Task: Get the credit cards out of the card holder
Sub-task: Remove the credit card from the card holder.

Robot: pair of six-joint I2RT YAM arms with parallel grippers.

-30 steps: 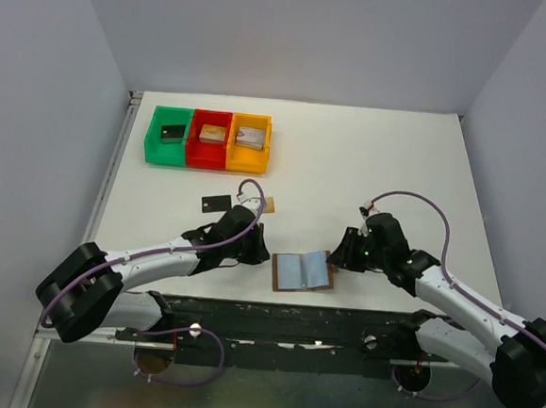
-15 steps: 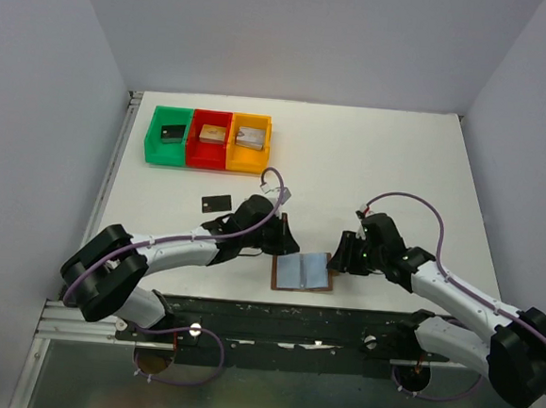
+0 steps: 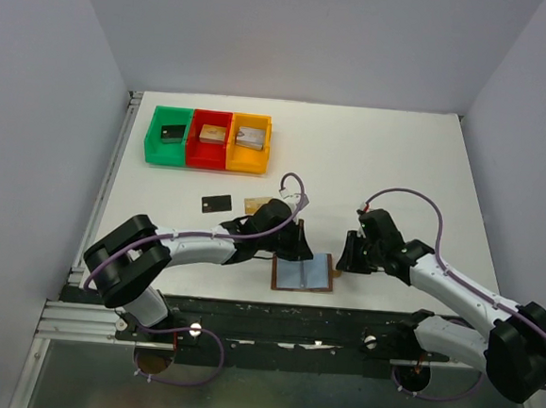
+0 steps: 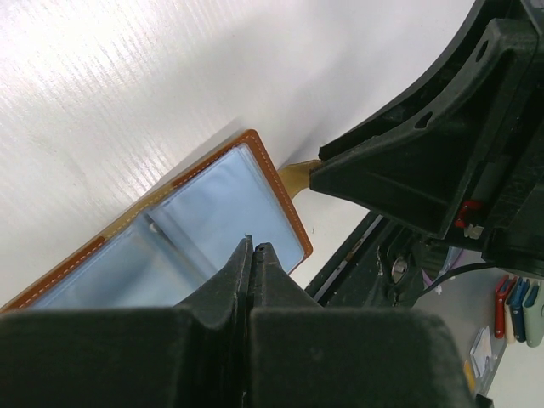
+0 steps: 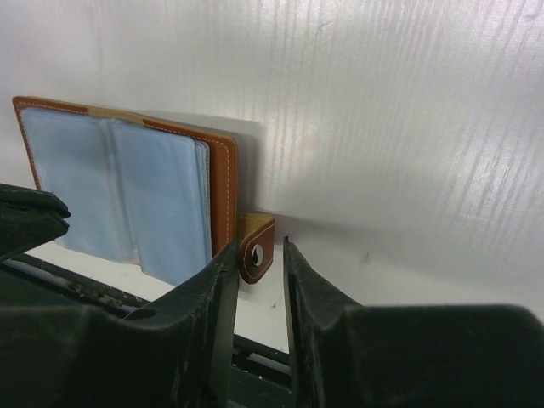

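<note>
Top view: the card holder [image 3: 303,272] lies open at the table's [image 3: 398,176] near edge, between the left gripper [image 3: 295,245] and right gripper [image 3: 343,261]. A black card [image 3: 216,202] and a gold card [image 3: 256,204] lie flat behind the left arm.

Left wrist: the jaws are pressed together over glossy pale-blue pockets [image 4: 212,212]. These look slick, so press down before sliding.

Right wrist: the jaws are parted around the stitched leather tab strap [image 5: 255,245] (not pinching it). Closing squarely there should anchor the floppy holder; no card is visible inside it.

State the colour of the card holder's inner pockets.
The inner pockets are pale blue; the right wrist view shows them best.
</note>
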